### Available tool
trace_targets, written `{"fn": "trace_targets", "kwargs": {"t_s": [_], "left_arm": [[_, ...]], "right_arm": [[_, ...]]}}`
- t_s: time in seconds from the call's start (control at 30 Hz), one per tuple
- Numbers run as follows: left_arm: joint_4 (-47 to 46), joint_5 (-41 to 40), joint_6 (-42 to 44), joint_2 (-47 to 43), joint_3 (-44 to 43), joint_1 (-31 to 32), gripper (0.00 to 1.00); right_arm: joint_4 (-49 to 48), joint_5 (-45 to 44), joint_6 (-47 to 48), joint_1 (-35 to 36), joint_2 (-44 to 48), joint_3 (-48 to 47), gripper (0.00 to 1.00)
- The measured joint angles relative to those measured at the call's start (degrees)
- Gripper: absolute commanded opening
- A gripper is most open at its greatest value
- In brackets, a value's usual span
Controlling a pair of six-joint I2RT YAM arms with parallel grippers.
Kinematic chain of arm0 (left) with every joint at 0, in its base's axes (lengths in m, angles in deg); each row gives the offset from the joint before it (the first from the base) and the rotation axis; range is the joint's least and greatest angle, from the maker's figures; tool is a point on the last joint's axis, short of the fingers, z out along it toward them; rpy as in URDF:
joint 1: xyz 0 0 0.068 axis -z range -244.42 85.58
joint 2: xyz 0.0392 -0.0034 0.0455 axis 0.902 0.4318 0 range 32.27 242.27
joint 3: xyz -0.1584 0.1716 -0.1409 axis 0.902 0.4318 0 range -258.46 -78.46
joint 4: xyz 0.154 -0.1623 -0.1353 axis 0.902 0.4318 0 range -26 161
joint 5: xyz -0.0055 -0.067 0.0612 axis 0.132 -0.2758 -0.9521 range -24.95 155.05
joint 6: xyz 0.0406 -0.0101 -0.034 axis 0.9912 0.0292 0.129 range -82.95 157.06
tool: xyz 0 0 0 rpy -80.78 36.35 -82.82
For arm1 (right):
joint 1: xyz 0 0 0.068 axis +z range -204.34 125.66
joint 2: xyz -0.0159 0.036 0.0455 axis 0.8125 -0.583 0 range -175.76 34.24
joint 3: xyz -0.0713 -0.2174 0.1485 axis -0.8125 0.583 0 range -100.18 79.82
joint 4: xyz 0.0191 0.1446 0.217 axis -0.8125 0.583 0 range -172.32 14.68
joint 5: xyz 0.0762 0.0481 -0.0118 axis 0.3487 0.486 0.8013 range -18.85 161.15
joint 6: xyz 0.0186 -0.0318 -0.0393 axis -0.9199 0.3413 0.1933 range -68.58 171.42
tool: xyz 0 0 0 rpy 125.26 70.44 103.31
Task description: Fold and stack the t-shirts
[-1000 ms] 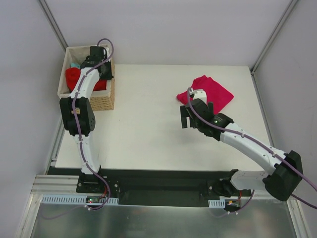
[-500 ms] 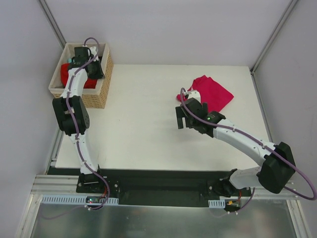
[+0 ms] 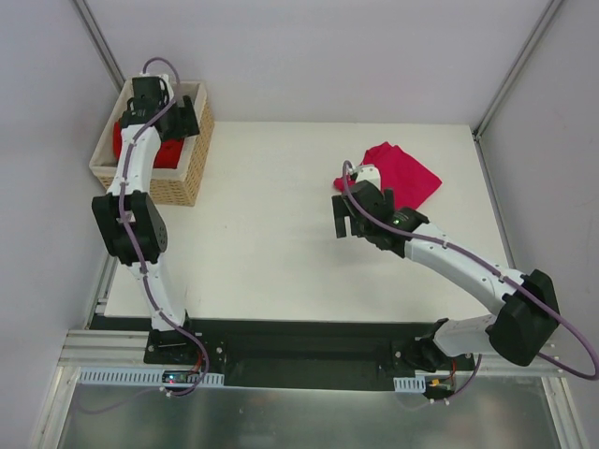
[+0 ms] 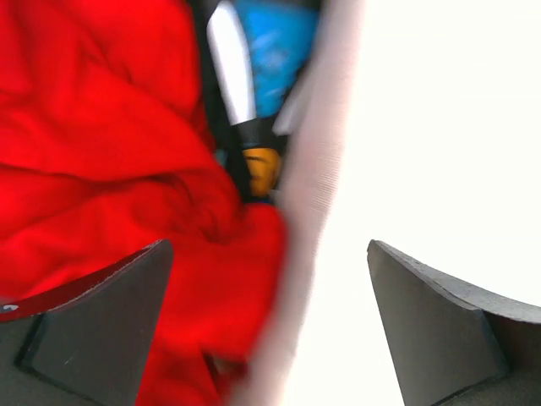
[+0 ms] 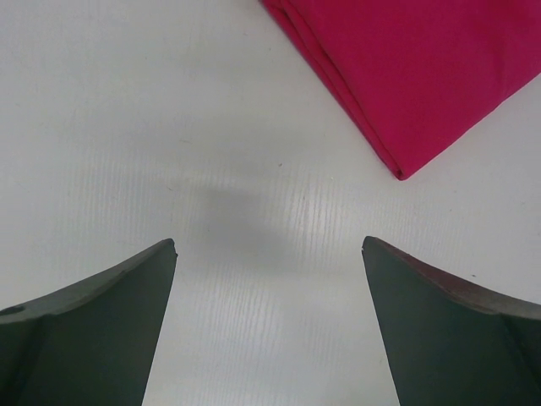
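Note:
The bright red t-shirt (image 3: 165, 155) lies bunched inside the wicker basket (image 3: 192, 174) at the table's back left. In the left wrist view the red t-shirt (image 4: 101, 144) fills the left half. My left gripper (image 3: 174, 117) hovers over the basket's far side. Its jaws (image 4: 269, 254) are open, holding nothing, with the basket's pale lining blurred between them. The magenta-pink t-shirt (image 3: 401, 174) lies folded on the table at the back right. My right gripper (image 3: 344, 218) hangs open just to its near left, above bare table (image 5: 269, 249). The folded corner of the magenta-pink t-shirt (image 5: 423, 68) shows beyond the fingertips.
Blue (image 4: 275, 51) and yellow (image 4: 260, 169) items sit deeper in the basket beside the red cloth. The basket stands at the table's left edge, next to a slanted frame post (image 3: 98, 42). White tabletop (image 3: 271, 215) spreads between the two arms.
The left arm has swung back and to the left over the basket, and the basket has shifted left with it. The right gripper has drifted slightly left.

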Motion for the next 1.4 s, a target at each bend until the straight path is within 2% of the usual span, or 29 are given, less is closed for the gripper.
{"fn": "trace_targets", "kwargs": {"t_s": [0.1,0.3,0.47,0.53,0.67,0.8,0.9,1.03,1.4], "left_arm": [[0.31,-3.63,0.0,-7.54,-0.2,4.39,0.99],[0.15,-6.56,-1.9,-28.52,0.87,19.3,0.99],[0.13,-7.23,-7.48,-45.27,15.43,27.5,0.99],[0.92,-8.24,-9.84,-48.57,21.7,29.86,0.99],[2.75,-11.28,-14.38,-50.42,34.62,37.09,0.99],[4.87,-12.79,-17.66,-49.99,42.18,42.6,0.99],[4.79,-13.57,-19.52,-49.99,44.24,44.7,0.99],[4.0,-14.12,-21.05,-49.96,45.07,45.97,0.99],[2.32,-15.58,-21.29,-49.35,45.05,46.16,0.99]], "right_arm": [[-0.04,-1.25,0.87,-0.22,-0.04,-2.19,0.96],[-0.72,-0.79,1.14,-5.44,-2.8,-6.58,0.96],[0.07,1.62,1.36,-13.62,-11.65,-13.22,0.96],[0.76,3.02,1.53,-16.39,-15.93,-17.07,0.96],[2.03,6.43,2.54,-20.48,-25.09,-26.58,0.96],[3.61,10.08,3.37,-21.33,-33.88,-36.2,0.96],[4.7,13.35,3.63,-21.2,-39.87,-42.73,0.96],[5.97,16.11,3.61,-21.05,-44.92,-46.99,0.96],[7.1,19.54,2.23,-21.09,-49.37,-47.3,0.96]]}}
